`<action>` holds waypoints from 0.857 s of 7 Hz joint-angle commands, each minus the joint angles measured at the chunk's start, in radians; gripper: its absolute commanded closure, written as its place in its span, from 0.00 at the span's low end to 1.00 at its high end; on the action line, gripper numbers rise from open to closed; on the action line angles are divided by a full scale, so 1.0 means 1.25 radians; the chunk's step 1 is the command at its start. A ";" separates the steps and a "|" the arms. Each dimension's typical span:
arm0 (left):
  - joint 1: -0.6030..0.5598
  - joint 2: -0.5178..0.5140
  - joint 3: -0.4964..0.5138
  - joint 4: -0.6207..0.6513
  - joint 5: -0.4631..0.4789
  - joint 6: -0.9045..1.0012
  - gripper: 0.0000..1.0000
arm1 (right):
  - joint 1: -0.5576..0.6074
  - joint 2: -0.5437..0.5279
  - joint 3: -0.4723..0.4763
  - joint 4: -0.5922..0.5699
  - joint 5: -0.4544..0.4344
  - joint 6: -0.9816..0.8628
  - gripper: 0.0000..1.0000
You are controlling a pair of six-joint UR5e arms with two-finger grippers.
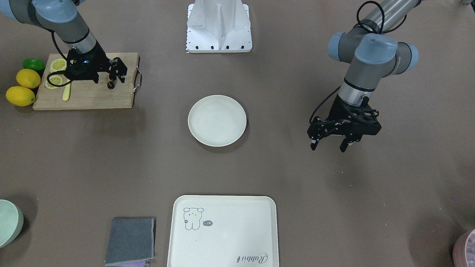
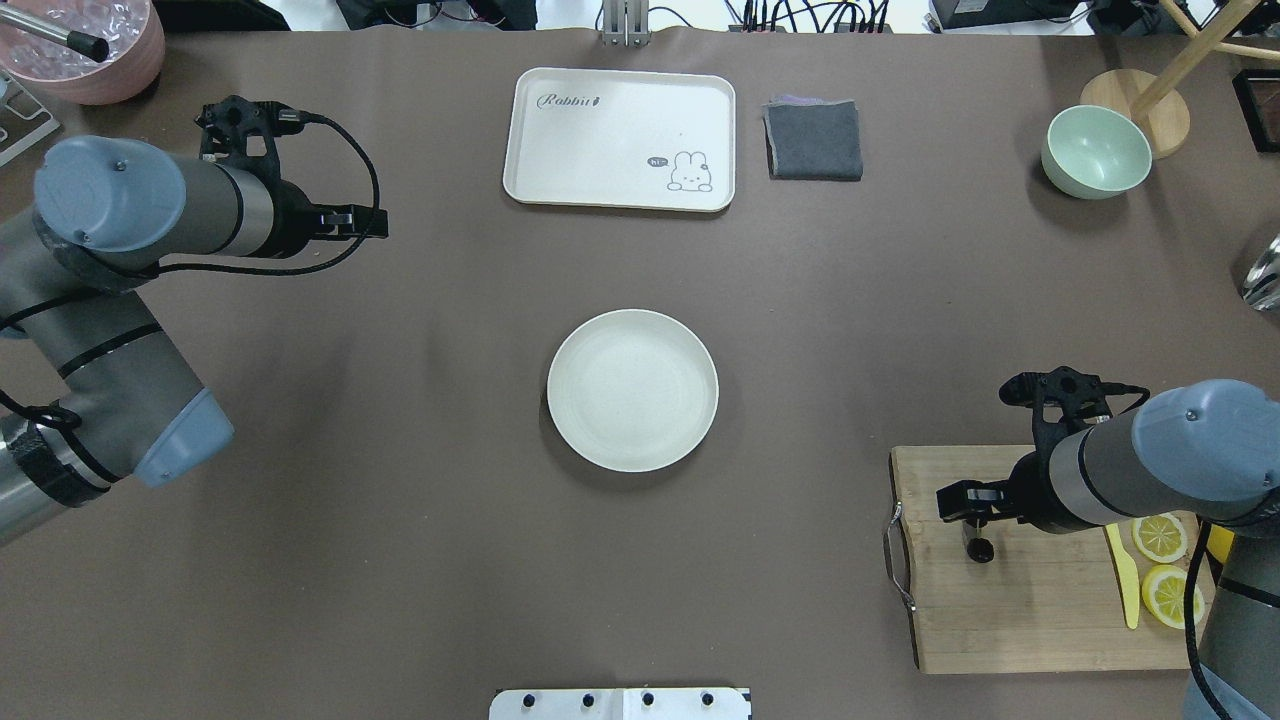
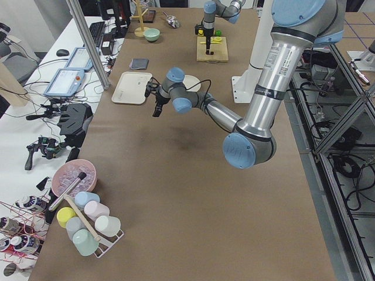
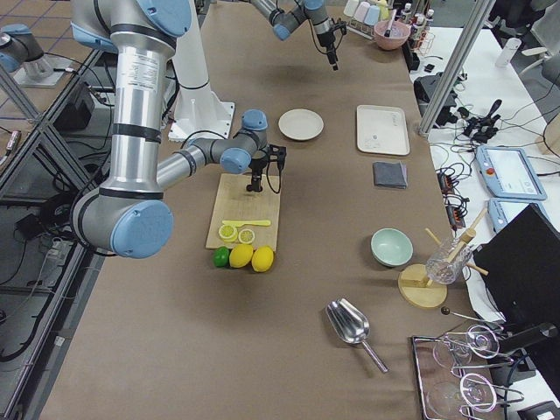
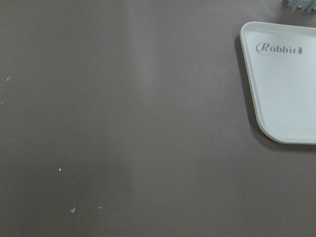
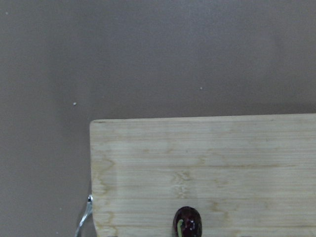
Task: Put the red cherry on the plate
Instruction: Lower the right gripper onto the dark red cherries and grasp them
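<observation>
The red cherry (image 1: 111, 85) (image 2: 980, 550) is a tiny dark fruit at the wooden cutting board (image 1: 92, 96), near its handle end. My right gripper (image 1: 115, 79) points straight down over the fruit, fingers wide apart and not yet shut on it. In the right wrist view the cherry (image 6: 187, 223) sits at the bottom edge, with a pale stem showing. The round cream plate (image 1: 217, 120) (image 2: 632, 390) lies bare at the table's centre, well apart from the board. My left gripper (image 1: 328, 145) hangs open and holds nothing, above the bare table on the plate's other side.
On the board lie lemon slices (image 1: 58, 66) and a yellow knife (image 1: 66, 92); two lemons (image 1: 28, 78) and a lime (image 1: 34, 64) sit beside it. A rabbit tray (image 1: 222, 231), a grey cloth (image 1: 130, 241) and a green bowl (image 1: 9, 222) line the far edge.
</observation>
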 commanded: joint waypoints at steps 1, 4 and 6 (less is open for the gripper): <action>0.001 -0.003 -0.001 0.000 0.000 0.001 0.02 | -0.017 -0.008 -0.001 0.007 -0.009 0.013 0.61; 0.001 -0.003 -0.001 0.000 0.000 0.001 0.02 | -0.015 -0.006 0.002 0.007 -0.033 0.012 1.00; 0.001 -0.006 -0.001 0.000 0.000 0.001 0.02 | 0.010 -0.005 0.019 0.007 -0.041 0.012 1.00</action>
